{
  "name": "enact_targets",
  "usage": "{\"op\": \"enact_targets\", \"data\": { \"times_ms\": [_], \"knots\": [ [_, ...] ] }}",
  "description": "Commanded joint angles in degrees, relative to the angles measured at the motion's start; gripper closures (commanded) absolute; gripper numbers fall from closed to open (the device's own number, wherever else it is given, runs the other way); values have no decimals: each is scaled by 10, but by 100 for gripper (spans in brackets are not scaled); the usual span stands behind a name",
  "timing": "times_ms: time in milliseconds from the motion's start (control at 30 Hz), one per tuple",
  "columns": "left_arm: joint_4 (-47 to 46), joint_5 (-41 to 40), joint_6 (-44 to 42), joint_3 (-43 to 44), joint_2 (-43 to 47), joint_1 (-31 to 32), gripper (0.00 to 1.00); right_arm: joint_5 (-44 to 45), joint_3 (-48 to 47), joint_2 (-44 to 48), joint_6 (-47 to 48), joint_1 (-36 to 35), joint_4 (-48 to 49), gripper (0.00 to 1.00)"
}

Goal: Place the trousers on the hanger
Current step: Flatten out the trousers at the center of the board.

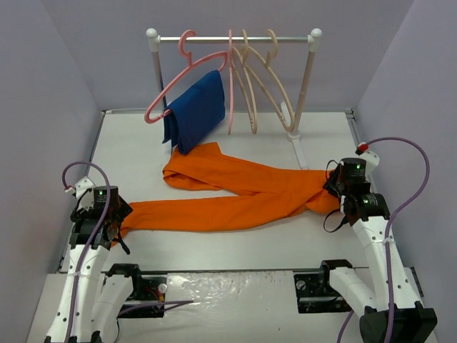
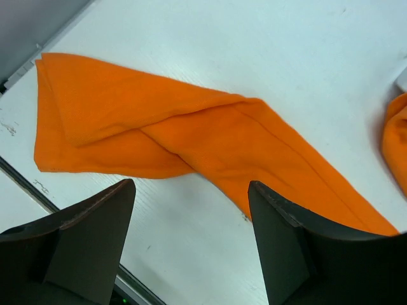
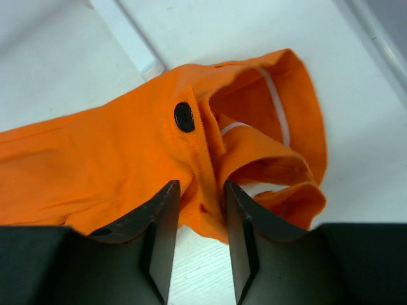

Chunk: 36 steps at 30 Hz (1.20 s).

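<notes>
Left pincer (image 2: pixel 191 183): wide open, empty, with a leg cuff just ahead of it.
Right pincer (image 3: pixel 200 184): nearly closed, but its fingers stand apart at the waistband beside the button (image 3: pixel 184 117).
Trousers (image 1: pixel 235 201): flat on the tabletop (image 1: pixel 214 246), long axis left to right, spanning pincer to pincer.
Hanger (image 1: pixel 288 123): on the far rail (image 1: pixel 235 38), beyond the trousers and nearer the right arm.

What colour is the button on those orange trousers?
Black; the button on the trousers shows best in the right wrist view.
</notes>
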State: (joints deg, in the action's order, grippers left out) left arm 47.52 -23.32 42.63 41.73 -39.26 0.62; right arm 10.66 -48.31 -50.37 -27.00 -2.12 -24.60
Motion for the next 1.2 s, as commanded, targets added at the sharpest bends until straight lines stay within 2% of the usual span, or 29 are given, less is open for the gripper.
{"op": "enact_targets", "data": {
  "times_ms": [0,100,167,267,400,467,600,700,833,1033,1167],
  "knots": [
    [-25,-5,-36,77,13,-3,31,72,-10,29,-20,5,22,61],
    [-40,58,-75,91,-12,-3,31,63,-20,18,-13,5,22,49],
    [-51,89,-87,88,-26,-3,31,35,-30,9,6,3,24,46],
    [-68,151,-105,79,-40,-3,28,-19,-41,-14,34,-11,33,45],
    [-86,174,-113,77,-63,-3,25,-11,-33,-37,31,-80,58,45],
    [-127,226,-118,67,-74,-2,24,-7,-21,-58,25,-124,73,45],
    [-235,295,-68,30,-108,20,24,-72,8,-74,14,-134,130,45],
    [-333,278,-13,8,-159,59,24,-100,31,-72,13,-136,164,45],
    [-427,211,4,16,-256,112,24,-87,42,-74,15,-136,170,45],
    [-499,200,1,53,-399,112,24,-122,65,-111,8,-137,216,44],
    [-537,188,-11,67,-455,111,24,-143,82,-130,5,-140,240,44]
  ]
}}
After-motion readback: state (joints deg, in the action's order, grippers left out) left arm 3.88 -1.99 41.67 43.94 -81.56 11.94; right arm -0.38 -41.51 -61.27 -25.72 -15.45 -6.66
